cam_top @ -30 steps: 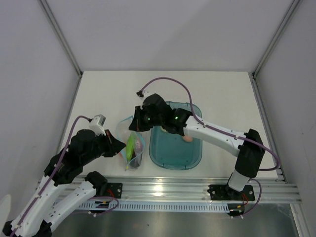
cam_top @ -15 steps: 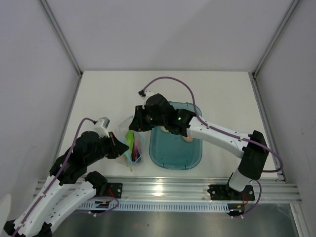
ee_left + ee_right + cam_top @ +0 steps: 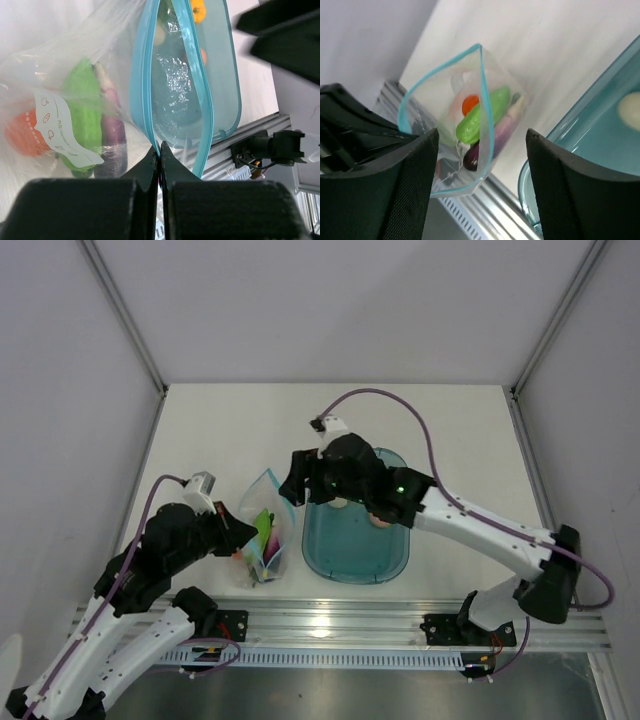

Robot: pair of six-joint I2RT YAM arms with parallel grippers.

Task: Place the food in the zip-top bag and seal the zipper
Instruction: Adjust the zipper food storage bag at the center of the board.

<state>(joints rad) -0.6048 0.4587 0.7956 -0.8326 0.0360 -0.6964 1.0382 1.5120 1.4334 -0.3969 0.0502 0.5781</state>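
Note:
The zip-top bag (image 3: pixel 258 502) stands between the arms with its mouth spread open. Its light blue zipper (image 3: pixel 486 100) runs around the rim. My left gripper (image 3: pixel 159 149) is shut on the zipper strip at the near corner of the mouth. Food lies inside the bag: a pale green pod (image 3: pixel 478 120), an orange round piece (image 3: pixel 470 104) and a dark purple piece (image 3: pixel 479 151). My right gripper (image 3: pixel 481 134) is open, above and just right of the bag's mouth, holding nothing. More food, a pale piece (image 3: pixel 630 105), lies in the teal tray (image 3: pixel 395 562).
The teal tray sits right of the bag, with a pinkish piece (image 3: pixel 380 522) inside under the right arm. A metal rail (image 3: pixel 340 625) runs along the near edge. White walls close in left, right and back.
My right gripper has opened and drawn back to the right, away from the bag's mouth. The bag's mouth now gapes wider. My left gripper keeps its pinch on the strip.

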